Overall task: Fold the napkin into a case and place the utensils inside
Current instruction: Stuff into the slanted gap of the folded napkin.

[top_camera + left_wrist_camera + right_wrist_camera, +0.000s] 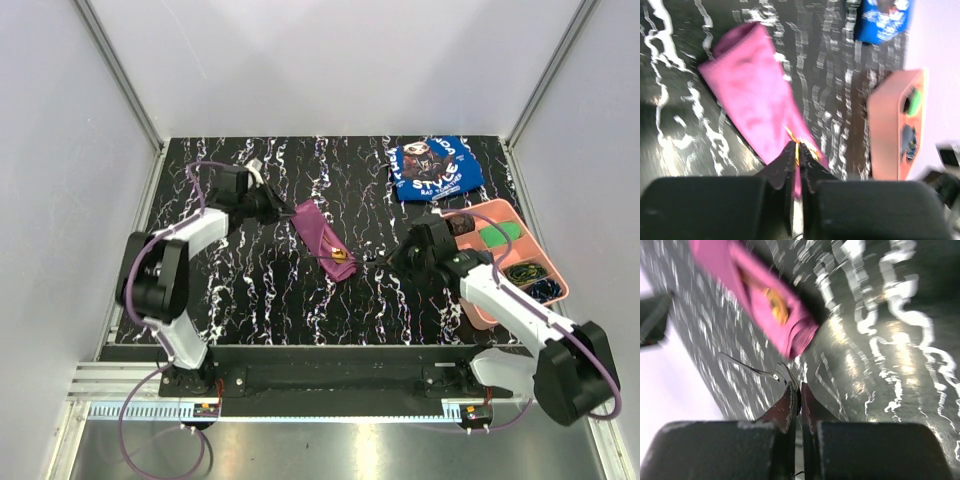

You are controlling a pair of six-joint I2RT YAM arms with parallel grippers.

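Top external view: the folded purple napkin (320, 238) lies mid-table, the gold spoon (342, 255) peeking from its near end. The left gripper (288, 212) meets the far end with jaws almost together; whether it pinches cloth is unclear. The right gripper (392, 258), closed on something thin and dark, hovers just beside the spoon end. A tug from either side could unroll the fold or spill the spoon. The table (260, 290) is black and marble-patterned, boxed by plain white walls (330, 60); a pink tray (480, 206) and blue cloth (435, 170) sit at right.

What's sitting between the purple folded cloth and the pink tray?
The right gripper, shut, over the black marbled table; the top view shows it.
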